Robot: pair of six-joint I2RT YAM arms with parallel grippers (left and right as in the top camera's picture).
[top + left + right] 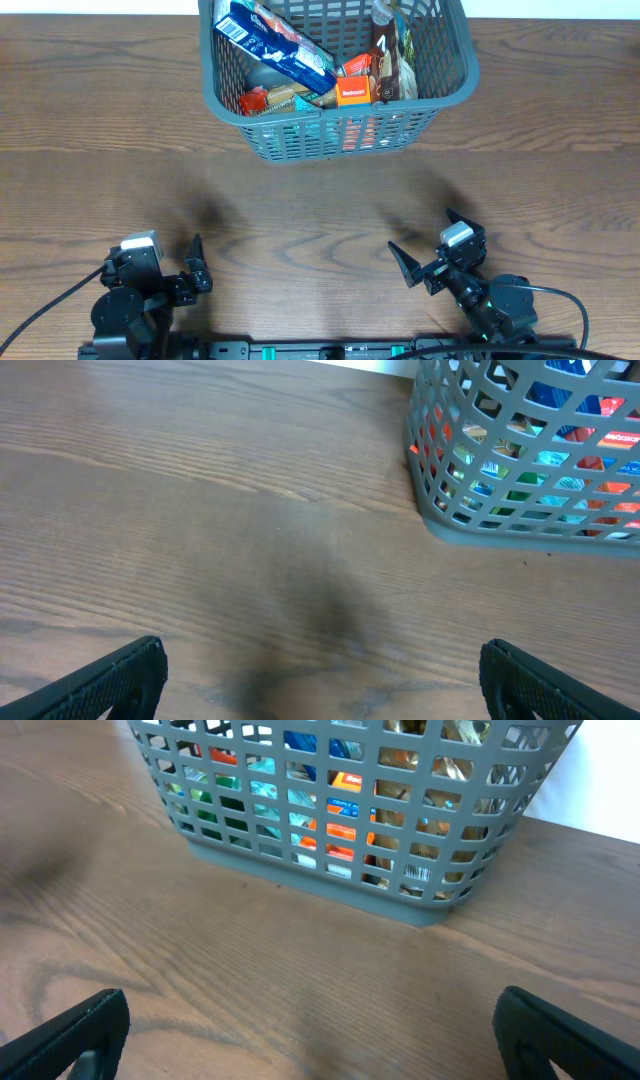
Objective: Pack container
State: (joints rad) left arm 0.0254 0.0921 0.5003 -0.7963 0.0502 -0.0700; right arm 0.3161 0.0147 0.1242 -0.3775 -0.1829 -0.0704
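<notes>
The container [455, 70], a dark grey slotted basket, stands at the far middle of the table. Inside it lie a blue packet [275, 45], an orange box [353, 93], a brown packet [388, 60] and other groceries. The left wrist view shows the container [500, 520] at upper right. In the right wrist view the container [420, 900] fills the top. My left gripper [170, 262] rests open near the front left edge, its dark fingers [110, 680] spread over bare wood. Near the front right, my right gripper [428, 243] stands open too, fingers [560, 1035] wide apart and holding nothing.
Brown wood table [320, 210] lies between the grippers and the container. Black cables [40, 315] trail at the front edge beside the arm bases. A pale wall strip [610, 800] shows beyond the table's far edge.
</notes>
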